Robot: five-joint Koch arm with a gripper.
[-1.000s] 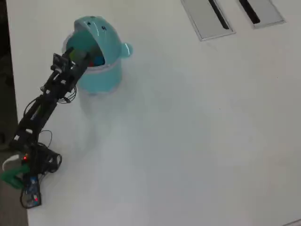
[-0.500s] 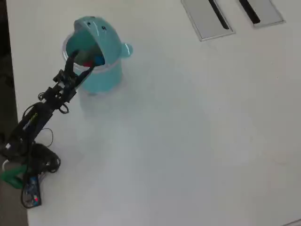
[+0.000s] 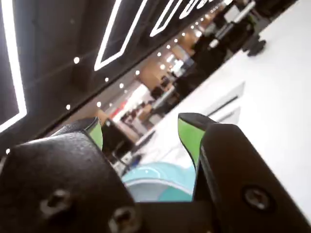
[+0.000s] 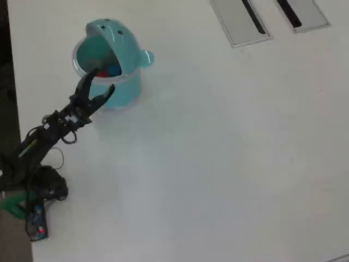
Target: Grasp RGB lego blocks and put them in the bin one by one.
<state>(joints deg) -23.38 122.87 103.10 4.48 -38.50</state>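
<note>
The teal bin (image 4: 126, 87) stands at the far left of the white table in the overhead view, its domed lid (image 4: 112, 34) tipped open. A red block (image 4: 103, 73) and a blue block (image 4: 114, 69) lie inside it. The yellow-green block is not in view. My gripper (image 4: 99, 82) hangs over the bin's front rim, open and empty. In the wrist view the gripper (image 3: 141, 133) shows green pads spread apart with nothing between them, and the bin's teal rim (image 3: 160, 177) lies just below.
Two flat grey panels (image 4: 240, 21) with dark slots lie at the table's far edge. The arm's base and cables (image 4: 32, 191) sit at the left edge. White table (image 4: 229, 153) stretches to the right of the bin.
</note>
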